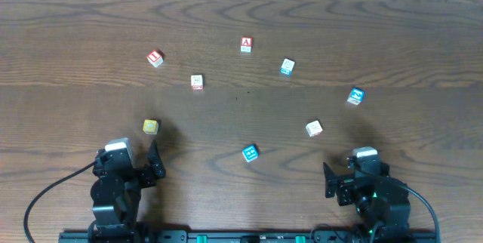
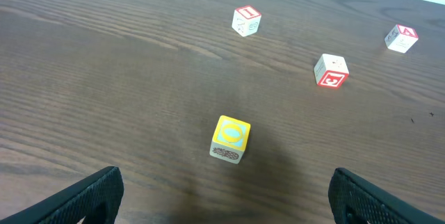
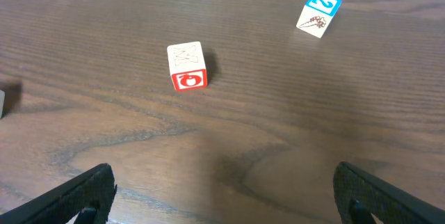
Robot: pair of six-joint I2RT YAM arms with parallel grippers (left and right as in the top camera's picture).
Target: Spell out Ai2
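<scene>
Well, both arms sat at the near edge of the table (image 1: 241,1), well apart from each other. The left gripper (image 2: 226,182) had its jaws released and spread wide, with nothing between them. The right gripper (image 3: 224,175) was the same, wide and empty.

Eight small blocks lay scattered on the wood, none touching another. The A block (image 1: 246,44) stood on the far side, near the middle and well away from both arms, with its red letter facing up. The 2 block (image 3: 318,13) (blue top, a small drawing on its side) lay to the right, ahead of the right gripper and turned at an angle. Nearer to that gripper was a white block (image 3: 187,66) with a red face toward the wrist camera.

A yellow block (image 2: 230,139) lay just ahead of the left gripper, almost centered between its fingers (image 2: 97,196). Farther out on the left were a red block (image 2: 246,21) and a red-white block (image 2: 330,70). A pale blue block (image 1: 287,66) lay to the right of the A block, and a blue block (image 1: 250,153) lay between the two arms. Which block carried the letter i, I could not tell.
</scene>
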